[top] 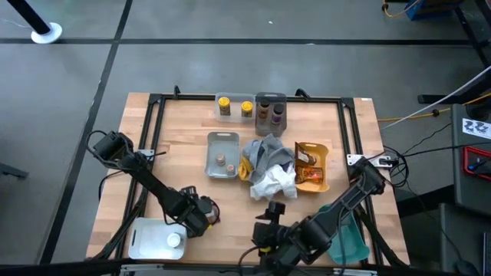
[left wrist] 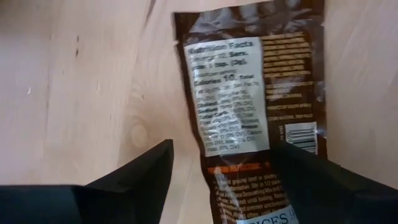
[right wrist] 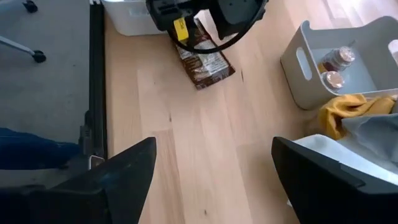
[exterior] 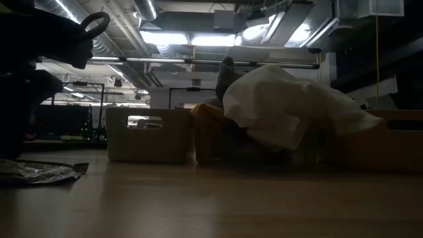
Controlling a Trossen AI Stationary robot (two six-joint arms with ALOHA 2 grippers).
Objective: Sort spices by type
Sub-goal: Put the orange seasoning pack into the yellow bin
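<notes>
One brown packet [left wrist: 249, 106] lies flat between the open left hand [left wrist: 217, 180] fingers.

Brown packet [left wrist: 249, 106] flat on table; label up

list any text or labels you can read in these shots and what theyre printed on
"Nutrition Facts": heading of the white panel on the brown packet, lying flat on the table between the open left gripper fingers.
"Calories 10": same panel, only roughly legible.
"...ICES": cut-off white label at the packet's near end.
Panel rows, orange side text and barcode digits: too blurred to read.
Jars in the grey tray: labels too small to read.
Nothing else is legible.
</notes>
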